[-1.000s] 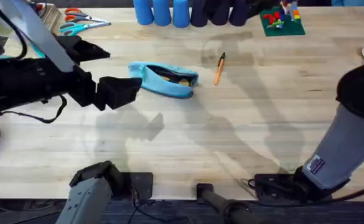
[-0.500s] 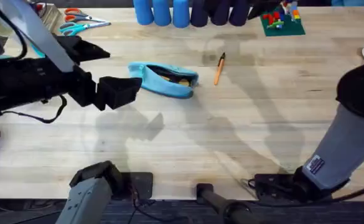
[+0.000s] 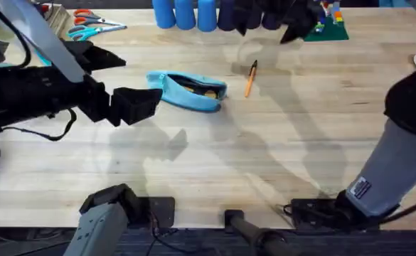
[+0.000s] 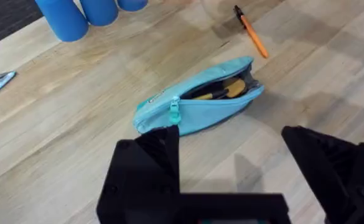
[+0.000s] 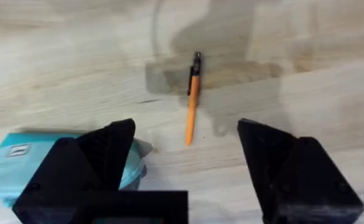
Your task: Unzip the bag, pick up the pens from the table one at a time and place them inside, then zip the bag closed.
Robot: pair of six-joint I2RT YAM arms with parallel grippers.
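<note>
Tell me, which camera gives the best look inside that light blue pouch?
The left wrist view: the bag lies close and sharp there, its zipper open, a yellow-and-black item visible inside. The overhead view shows the bag smaller, with only a hint of yellow in the opening. The right wrist view catches just one end, partly hidden behind the right hand.

Place: this is looking like a robotics lab bench set up for tabletop manipulation trials.
Surface: a wide, light wooden table with plank grain is serving as the work area.
Rig: two robot arm bases are sitting at the near edge, with cables trailing.
Props along the far edge: blue cups are standing in a row, a small brick model on a green baseplate is sitting beside them, and orange-handled scissors are lying at the far left.
Test items: a light blue pencil pouch and an orange pen are lying out mid-table like staged samples.
</note>
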